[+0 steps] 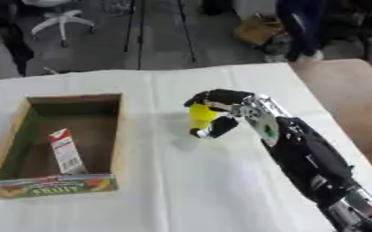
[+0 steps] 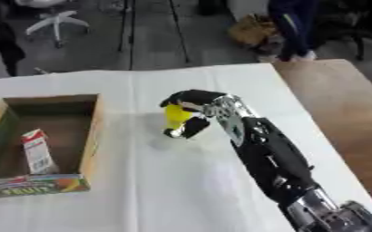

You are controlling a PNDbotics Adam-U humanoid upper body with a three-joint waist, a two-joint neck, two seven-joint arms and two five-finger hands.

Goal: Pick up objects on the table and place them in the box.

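My right hand (image 1: 221, 111) reaches in from the lower right and is shut on a yellow object (image 1: 200, 115), with fingers curled over its top and the thumb below it. It hangs just above the white tablecloth near the table's middle. The cardboard box (image 1: 114, 131) lies at the left, a hand's width away from the yellow object. Inside it a red and white carton (image 1: 65, 152) lies on the box floor. My left hand shows in neither view.
The box's front flap (image 1: 50, 186) carries a colourful fruit print. The white cloth (image 1: 189, 195) ends at the right on a bare wooden tabletop (image 2: 340, 104). An office chair and a standing person are on the floor beyond the far edge.
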